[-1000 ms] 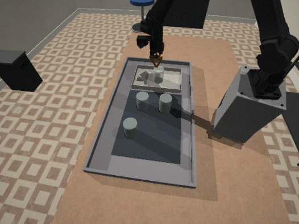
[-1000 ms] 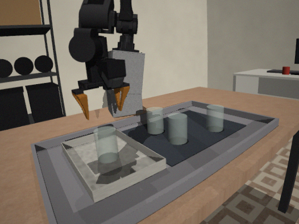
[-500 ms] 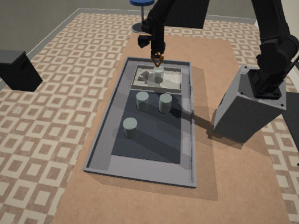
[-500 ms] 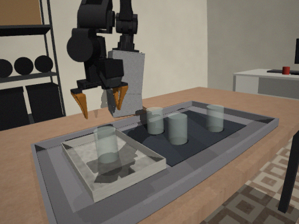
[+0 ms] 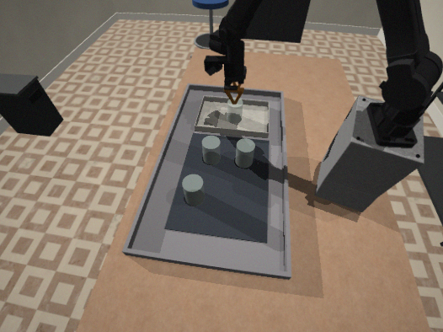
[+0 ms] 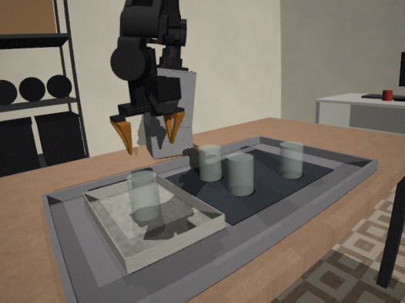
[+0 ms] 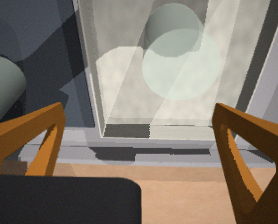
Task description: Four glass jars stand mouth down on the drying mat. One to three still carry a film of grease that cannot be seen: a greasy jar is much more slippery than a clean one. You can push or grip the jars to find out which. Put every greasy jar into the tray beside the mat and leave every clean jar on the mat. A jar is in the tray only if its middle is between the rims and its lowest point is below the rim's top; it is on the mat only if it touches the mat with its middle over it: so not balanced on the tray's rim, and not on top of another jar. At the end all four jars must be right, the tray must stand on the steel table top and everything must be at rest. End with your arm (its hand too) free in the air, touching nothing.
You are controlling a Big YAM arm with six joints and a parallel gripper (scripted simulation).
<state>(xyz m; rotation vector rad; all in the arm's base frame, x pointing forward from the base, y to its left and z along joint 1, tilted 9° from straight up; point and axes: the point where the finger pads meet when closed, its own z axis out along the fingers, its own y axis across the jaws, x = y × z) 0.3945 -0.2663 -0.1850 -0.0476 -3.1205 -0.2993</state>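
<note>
My gripper (image 5: 234, 99) (image 6: 152, 148) (image 7: 138, 111) is open and empty, its fingertips above the tray and higher than the jar there. One pale jar (image 5: 235, 113) (image 6: 144, 198) (image 7: 182, 65) stands upright inside the tray (image 5: 253, 134) (image 6: 177, 244) (image 7: 115, 75). Three jars stand upright on the dark mat (image 5: 227, 216) (image 6: 269, 190) (image 7: 40, 30): one jar (image 5: 245, 153) (image 6: 209, 163) on the robot's side near the tray, a second jar (image 5: 211, 150) (image 6: 241, 174) beside it, and a third jar (image 5: 193, 190) (image 6: 291, 160) farther from the tray. Grease cannot be seen.
A raised grey rim (image 5: 206, 265) surrounds tray and mat. The robot's grey base block (image 5: 358, 170) stands outside it, on the wooden surface. The two jars nearest the tray stand close together, with a gap between them. A blue stool (image 5: 210, 0) is beyond the table.
</note>
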